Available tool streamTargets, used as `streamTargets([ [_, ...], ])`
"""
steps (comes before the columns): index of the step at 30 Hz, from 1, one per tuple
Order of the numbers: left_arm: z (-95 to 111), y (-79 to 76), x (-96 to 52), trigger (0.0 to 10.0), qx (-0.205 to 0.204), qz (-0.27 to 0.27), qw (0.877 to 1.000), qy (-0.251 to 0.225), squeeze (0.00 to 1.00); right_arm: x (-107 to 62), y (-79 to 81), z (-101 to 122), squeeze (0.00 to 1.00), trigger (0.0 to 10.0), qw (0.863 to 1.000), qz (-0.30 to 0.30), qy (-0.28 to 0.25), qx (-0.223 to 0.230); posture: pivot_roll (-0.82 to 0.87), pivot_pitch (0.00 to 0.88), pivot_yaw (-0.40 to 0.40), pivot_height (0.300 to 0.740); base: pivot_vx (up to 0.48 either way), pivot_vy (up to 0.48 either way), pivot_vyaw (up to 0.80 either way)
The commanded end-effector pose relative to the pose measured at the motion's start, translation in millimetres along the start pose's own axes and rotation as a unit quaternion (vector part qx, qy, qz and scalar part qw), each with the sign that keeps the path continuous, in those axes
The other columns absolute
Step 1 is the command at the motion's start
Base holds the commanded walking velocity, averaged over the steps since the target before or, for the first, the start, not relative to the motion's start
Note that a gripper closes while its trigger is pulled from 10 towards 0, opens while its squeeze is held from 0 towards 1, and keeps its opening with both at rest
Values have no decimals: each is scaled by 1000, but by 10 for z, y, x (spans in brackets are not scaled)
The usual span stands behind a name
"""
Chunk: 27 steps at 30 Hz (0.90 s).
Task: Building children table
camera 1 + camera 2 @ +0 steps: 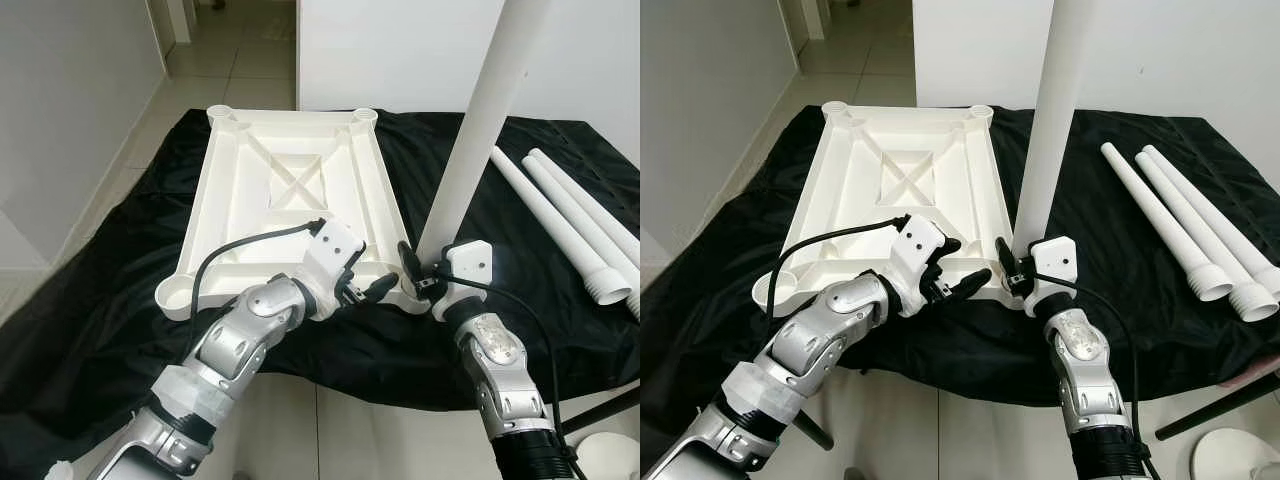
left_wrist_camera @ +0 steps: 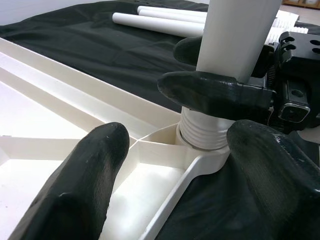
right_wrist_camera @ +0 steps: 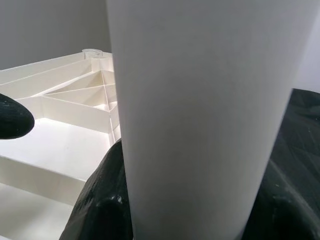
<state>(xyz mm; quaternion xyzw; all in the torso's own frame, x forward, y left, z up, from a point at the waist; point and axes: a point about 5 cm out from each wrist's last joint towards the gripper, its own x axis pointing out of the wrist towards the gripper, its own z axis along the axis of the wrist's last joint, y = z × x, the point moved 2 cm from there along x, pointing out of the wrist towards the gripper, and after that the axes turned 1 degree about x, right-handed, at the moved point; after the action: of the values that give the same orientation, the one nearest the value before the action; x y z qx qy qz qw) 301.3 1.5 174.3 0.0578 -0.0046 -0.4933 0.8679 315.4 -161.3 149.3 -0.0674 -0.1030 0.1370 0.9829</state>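
At near right corner of upturned tabletop: leg stands upright, threaded end in corner socket. Right gripper pinches leg low down. Left gripper, fingers spread, just beside socket, on tabletop rim. Spare legs lie on black cloth, farther right.

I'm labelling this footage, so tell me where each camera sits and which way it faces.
Left and right eye views: head, looking down at the tabletop; both arms show.
Left wrist view: along the open left tool toward the corner socket.
Right wrist view: against the leg held by the right tool.
All share leg and tabletop.
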Motion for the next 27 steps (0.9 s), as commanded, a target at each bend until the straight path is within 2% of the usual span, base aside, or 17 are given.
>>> streamTargets([
  [1,-5,-63,-14,10000,4,-51,999,8,0,-92,58,-232,0,10000,998,22,51,7,-19,58,26,740,0,0,0],
  [4,21,-56,-10,10000,4,-53,999,7,0,-105,120,-265,0,10000,997,61,54,11,-20,54,34,740,0,0,0],
  [8,40,-56,-5,10000,5,-55,998,6,0,-68,143,-294,0,10000,996,70,50,26,-17,50,35,740,0,0,0],
  [13,55,-54,-7,10000,6,-55,998,5,0,-51,163,-298,0,10000,996,74,44,37,-12,49,34,740,0,0,0],
  [18,81,-43,-19,10000,8,-53,999,3,0,-45,195,-344,0,10000,993,74,40,81,-8,46,33,740,0,0,0],
  [21,81,-41,-21,10000,8,-53,999,4,0,-43,196,-348,0,10000,993,73,40,86,-7,44,34,740,0,0,0],
  [22,90,-48,-22,10000,7,-53,999,2,0,-20,175,-370,0,10000,992,61,47,104,-7,39,35,740,0,0,0],
  [27,97,-54,-20,10000,6,-54,999,1,0,2,170,-384,0,10000,990,55,53,115,-7,38,35,740,0,0,0],
])
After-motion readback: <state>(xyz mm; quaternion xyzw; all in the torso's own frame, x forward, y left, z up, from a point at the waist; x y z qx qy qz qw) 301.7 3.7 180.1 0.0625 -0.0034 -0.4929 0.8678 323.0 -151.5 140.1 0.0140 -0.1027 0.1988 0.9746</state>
